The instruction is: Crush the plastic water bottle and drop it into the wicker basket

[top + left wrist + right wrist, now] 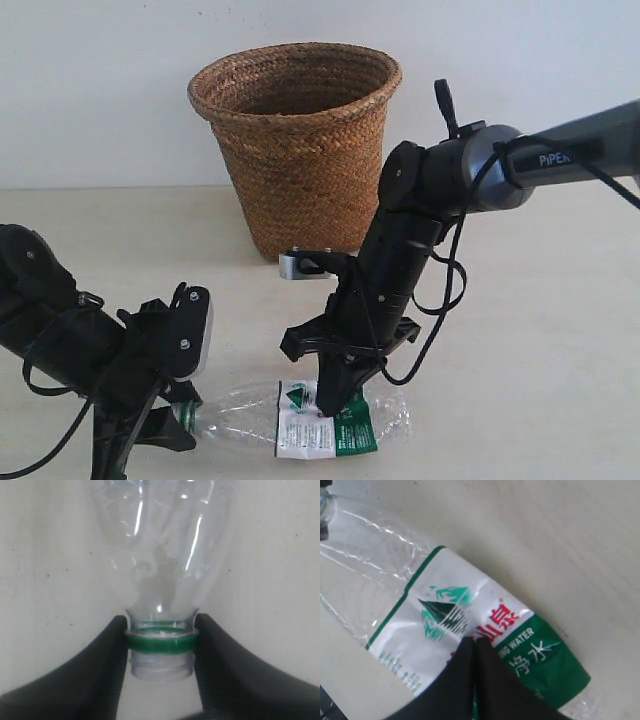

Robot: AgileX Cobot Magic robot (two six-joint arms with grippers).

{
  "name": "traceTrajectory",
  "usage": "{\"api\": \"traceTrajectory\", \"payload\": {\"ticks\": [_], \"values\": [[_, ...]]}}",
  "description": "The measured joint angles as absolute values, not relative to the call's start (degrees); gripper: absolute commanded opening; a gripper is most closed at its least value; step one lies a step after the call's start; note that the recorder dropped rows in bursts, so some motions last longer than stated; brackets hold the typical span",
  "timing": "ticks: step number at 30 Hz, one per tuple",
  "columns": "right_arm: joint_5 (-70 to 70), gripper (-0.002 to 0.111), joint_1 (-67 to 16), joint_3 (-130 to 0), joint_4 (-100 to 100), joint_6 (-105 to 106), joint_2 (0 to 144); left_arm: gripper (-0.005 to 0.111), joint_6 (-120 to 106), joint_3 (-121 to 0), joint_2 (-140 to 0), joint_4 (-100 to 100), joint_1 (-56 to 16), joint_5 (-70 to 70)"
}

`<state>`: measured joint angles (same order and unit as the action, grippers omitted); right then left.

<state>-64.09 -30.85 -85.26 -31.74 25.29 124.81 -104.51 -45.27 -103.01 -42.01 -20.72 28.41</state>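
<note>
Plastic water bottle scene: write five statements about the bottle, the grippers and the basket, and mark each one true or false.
1. The plastic water bottle lies on its side on the table. True.
2. The wicker basket stands upright. True.
3. The left gripper is shut on the bottle's neck. True.
4. The bottle is inside the basket. False: it lies on the table, outside the basket.
5. The right gripper hangs wide open, clear of the bottle. False: its fingers are closed together, with their tips down on the bottle's label.
</note>
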Motion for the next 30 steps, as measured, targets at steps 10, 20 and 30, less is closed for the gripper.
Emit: {"api": "traceTrajectory", "payload": {"ticks": [10,20,30], "values": [[-64.79,0.0,-30.97,-84.27,-27.87,24.89,113.88,0.005,-103.43,-45.27,-102.45,-42.12,-20.72,27.57],[-69.4,0.0,-29.82,-84.18,-19.64,24.76,99.55,0.005,-103.09,-45.27,-96.87,-42.12,-20.72,28.04],[-69.54,0.0,-15.85,-83.12,-8.95,18.89,87.0,0.005,-102.61,-48.41,-90.74,-42.84,-20.72,34.62]]}}
